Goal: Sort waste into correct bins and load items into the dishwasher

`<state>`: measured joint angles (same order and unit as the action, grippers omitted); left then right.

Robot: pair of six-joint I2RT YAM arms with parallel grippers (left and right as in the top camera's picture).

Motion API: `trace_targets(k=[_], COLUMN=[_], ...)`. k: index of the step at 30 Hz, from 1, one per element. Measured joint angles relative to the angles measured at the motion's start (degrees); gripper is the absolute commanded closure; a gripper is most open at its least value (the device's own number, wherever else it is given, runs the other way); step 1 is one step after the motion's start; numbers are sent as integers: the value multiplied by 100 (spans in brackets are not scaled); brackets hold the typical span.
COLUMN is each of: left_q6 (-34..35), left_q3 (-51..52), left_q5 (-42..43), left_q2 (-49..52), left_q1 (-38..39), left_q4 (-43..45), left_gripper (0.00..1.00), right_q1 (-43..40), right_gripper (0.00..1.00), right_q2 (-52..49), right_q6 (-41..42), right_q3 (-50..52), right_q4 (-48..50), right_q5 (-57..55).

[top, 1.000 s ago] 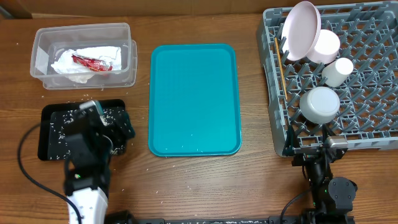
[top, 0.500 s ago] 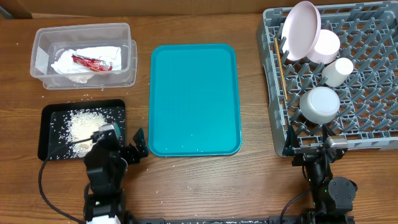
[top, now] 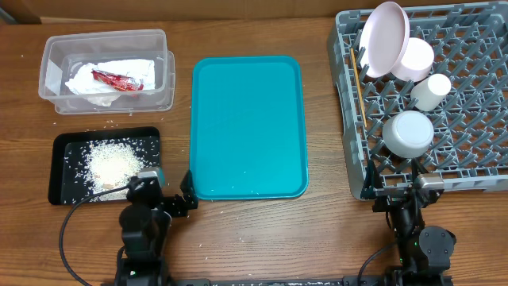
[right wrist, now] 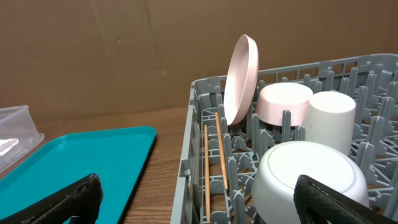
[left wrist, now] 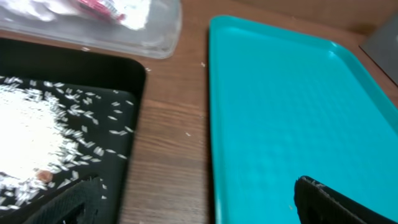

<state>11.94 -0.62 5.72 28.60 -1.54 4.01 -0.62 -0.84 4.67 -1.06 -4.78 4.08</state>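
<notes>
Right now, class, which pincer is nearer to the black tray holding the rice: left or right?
Left. The left pincer sits open just off the black tray at its near right corner. The right pincer is far away, at the grey dish rack, by its near edge.

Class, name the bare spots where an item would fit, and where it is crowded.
Free: the teal plastic tray; the wooden table strip between it and the grey plastic dish rack; the rack's right half. Crowded: the rack's left side, holding pale dishes; the clear plastic tub, with crumpled white napkin and red wrapper; the shallow black tray, strewn with white rice.
</notes>
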Motion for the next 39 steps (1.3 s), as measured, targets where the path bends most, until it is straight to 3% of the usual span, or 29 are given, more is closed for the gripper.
trace_targets(k=[5,15,39], left_q6=[-17,-267,-1069], left_q3=[15,15,15], left_q5=[-164,-308,-514], left_q2=[-385,-1368,-2649], left_q1=[393,496,494], left_q4=[-813,-831,-837], left_gripper=[0,0,0], right_q1=[0,0,0], right_gripper=[0,0,0], right_q2=[0,0,0], right_q6=[-2,-2,-2], right_q3=[0,0,0], right_q4=[0,0,2], right_q5=[-2,-2,-2])
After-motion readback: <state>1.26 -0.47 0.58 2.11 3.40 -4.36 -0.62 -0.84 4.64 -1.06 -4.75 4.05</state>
